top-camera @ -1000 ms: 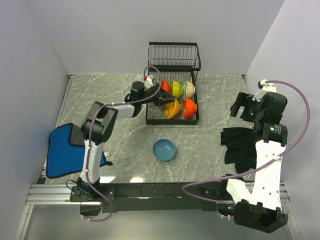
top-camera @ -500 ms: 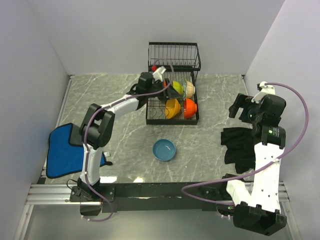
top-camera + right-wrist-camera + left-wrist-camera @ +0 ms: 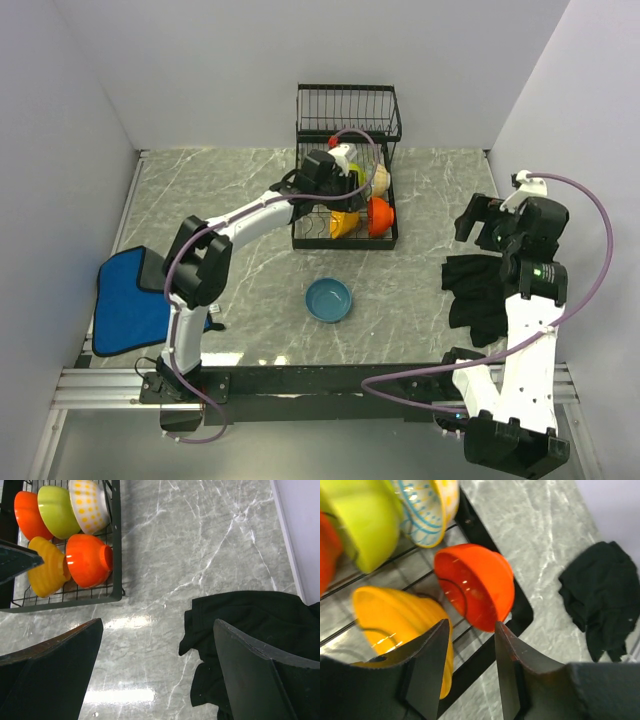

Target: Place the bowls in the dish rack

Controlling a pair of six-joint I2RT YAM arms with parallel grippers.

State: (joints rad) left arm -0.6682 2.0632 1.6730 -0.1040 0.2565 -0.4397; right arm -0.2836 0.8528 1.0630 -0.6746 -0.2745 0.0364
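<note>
Left jaws hang open and empty over the rack (image 3: 116, 540) at the bench's (image 3: 200, 190) far edge, five bowls (image 3: 89, 560) in it, blue bowl (image 3: 328, 300) mid-bench; right jaws open.

**Legible markings: none**

Checked all three views. No lettering, numerals, brand marks or signs can be read on any surface. The cream glossy round bowl (image 3: 427, 510), upper left of the left wrist view, carries only blue and yellow dotted decoration, no characters. The black wire two-tier dish rack (image 3: 348, 110), upper centre of the overhead view, is plain wire. Any finer print is too small to resolve.
</note>
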